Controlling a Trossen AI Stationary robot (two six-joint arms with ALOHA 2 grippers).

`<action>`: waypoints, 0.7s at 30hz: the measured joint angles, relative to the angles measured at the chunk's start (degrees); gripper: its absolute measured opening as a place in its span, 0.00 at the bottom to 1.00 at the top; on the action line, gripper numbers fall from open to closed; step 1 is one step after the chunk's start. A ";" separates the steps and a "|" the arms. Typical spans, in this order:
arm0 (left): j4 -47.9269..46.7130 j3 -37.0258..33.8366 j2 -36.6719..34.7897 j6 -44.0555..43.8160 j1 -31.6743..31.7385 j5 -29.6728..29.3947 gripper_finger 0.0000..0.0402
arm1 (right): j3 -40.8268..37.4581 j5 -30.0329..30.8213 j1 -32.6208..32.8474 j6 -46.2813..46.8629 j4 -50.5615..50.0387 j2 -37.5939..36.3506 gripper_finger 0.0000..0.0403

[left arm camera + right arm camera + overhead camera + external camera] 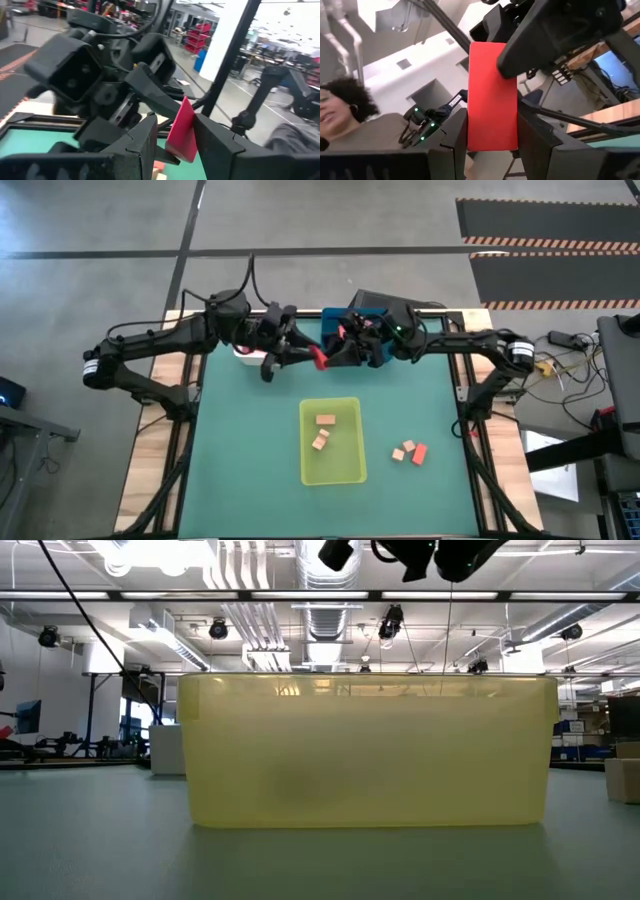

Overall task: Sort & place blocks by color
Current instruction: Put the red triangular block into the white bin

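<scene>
My right gripper pinches one red block (321,360) mid-air at the table's far edge: left gripper (312,357) open around one end, right gripper (334,356) on the other. Three tan blocks (325,420) sit in the yellow-green bin (352,470); two more (408,451) and a red one lie just right of it.

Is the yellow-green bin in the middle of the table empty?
No, the yellow-green bin holds three pale blocks.

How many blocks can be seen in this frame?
7: three in the yellow-green bin at and; three on the mat at; one red block between both claws. The blue bin may hide more.
</scene>
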 joint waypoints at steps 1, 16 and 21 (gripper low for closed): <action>0.00 0.00 0.01 0.00 -0.09 0.34 0.28 | 0.70 -0.50 0.00 -0.01 0.01 0.54 0.30; 0.32 -0.02 0.04 4.02 -1.01 1.53 0.07 | 2.26 -1.89 0.02 1.08 0.11 2.51 0.33; 0.20 -0.02 0.02 4.47 -0.96 1.64 0.07 | 2.22 -1.71 0.00 2.21 0.09 2.51 0.35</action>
